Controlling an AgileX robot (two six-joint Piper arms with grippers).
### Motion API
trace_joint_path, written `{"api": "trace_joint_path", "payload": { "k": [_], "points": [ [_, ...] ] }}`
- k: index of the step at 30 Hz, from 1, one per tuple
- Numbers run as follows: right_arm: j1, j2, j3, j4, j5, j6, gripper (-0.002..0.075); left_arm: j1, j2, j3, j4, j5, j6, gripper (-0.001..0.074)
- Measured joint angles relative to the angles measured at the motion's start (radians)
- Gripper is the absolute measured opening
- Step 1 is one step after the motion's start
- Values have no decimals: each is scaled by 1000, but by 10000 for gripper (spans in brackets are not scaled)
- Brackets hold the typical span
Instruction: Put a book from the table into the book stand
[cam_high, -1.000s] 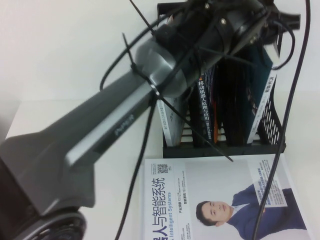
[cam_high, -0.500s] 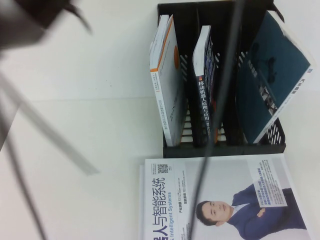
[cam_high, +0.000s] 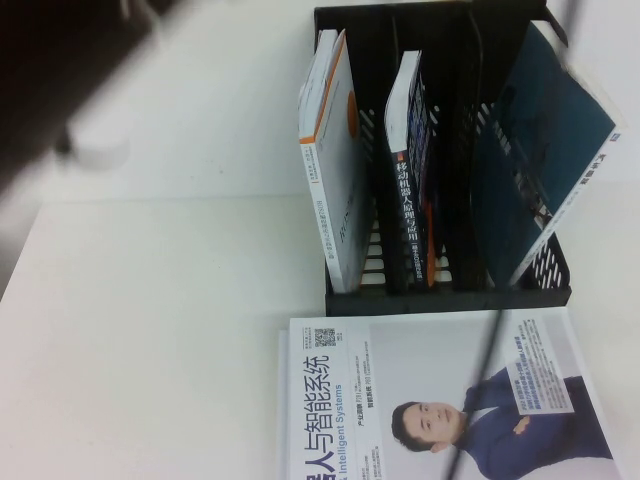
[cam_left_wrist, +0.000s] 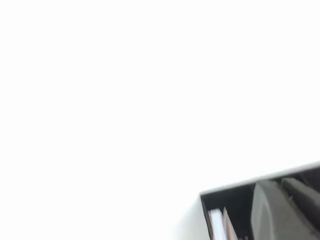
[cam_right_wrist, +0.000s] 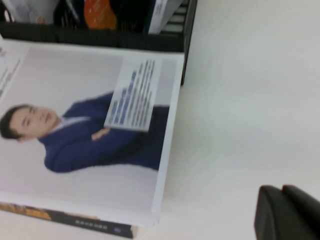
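Note:
The book (cam_high: 535, 170) shows its dark teal back and leans tilted in the rightmost slot of the black book stand (cam_high: 450, 298) at the back of the white table (cam_high: 160, 330). Nothing holds it. My left arm is only a dark blur at the upper left of the high view. In the left wrist view my left gripper (cam_left_wrist: 280, 186) hovers by a corner of the stand (cam_left_wrist: 235, 200), its fingers together and empty. My right gripper (cam_right_wrist: 281, 190) is shut and empty over bare table, to the right of the book picturing a man.
A white book with an orange edge (cam_high: 335, 170) and a dark book (cam_high: 410, 170) stand in other slots. A white book picturing a man in a blue suit (cam_high: 440, 400) lies flat in front of the stand, also in the right wrist view (cam_right_wrist: 85, 135). A cable (cam_high: 480, 390) crosses it.
My left arm was over the stand a second ago and has swung away up and to the left. The teal-backed book now stands leaning in the right slot on its own.

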Motion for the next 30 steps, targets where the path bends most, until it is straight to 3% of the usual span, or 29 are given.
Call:
{"api": "trace_joint_path", "payload": {
  "k": [4,9,19,25,30],
  "points": [
    [0,-29,81,51,-61,0,-3,-71,-78,194,22,-4,0,-1],
    [0,-33,136,104,-149,0,-3,-97,-216,458,-15,-11,-11,-1],
    [0,-33,162,118,-228,0,-3,-97,-606,953,-44,3,-329,-1],
    [0,-33,162,137,-197,0,-3,-97,-792,1149,-51,-57,-402,-1],
    [0,-33,162,137,-194,0,-3,-97,-837,1202,-63,-55,-415,-2]
  ]
}}
